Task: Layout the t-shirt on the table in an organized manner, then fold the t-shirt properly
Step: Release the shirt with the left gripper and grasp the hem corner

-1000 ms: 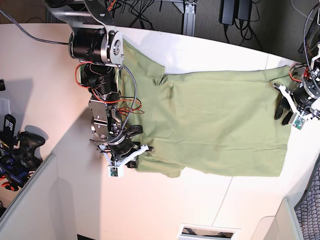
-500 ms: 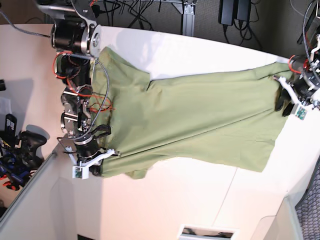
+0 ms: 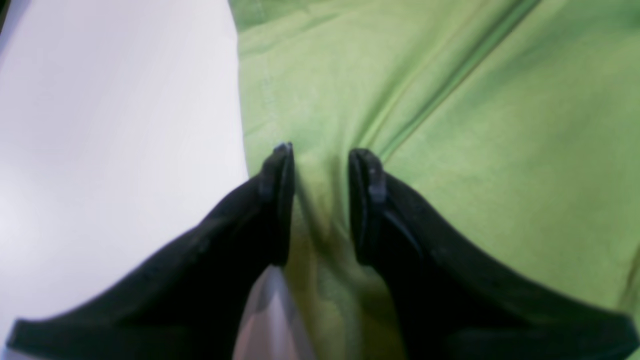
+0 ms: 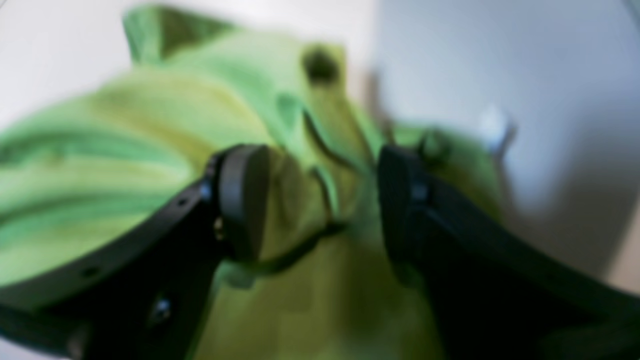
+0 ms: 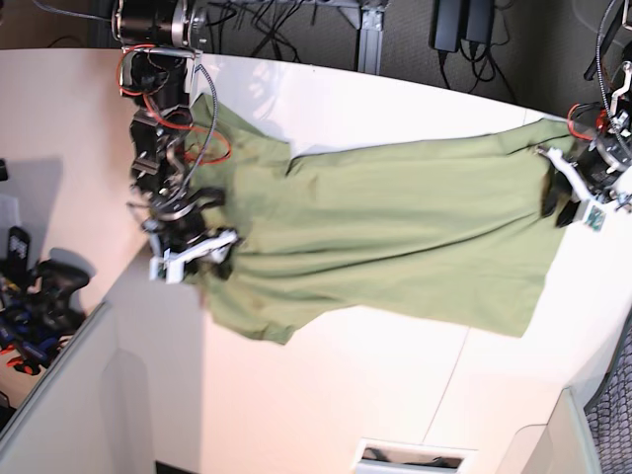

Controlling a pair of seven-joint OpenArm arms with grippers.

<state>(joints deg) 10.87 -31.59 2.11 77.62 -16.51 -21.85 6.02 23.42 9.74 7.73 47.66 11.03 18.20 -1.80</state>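
Right claw (image 4: 320,200) jaws spread wide, bunched fabric between the pads, view blurred. Left claw (image 3: 320,200) part-closed, pinching a fold at the hem of the t-shirt (image 5: 395,237). Shirt lies stretched across the white surface (image 5: 336,395), slightly skewed, sleeve rumpled by the right claw.
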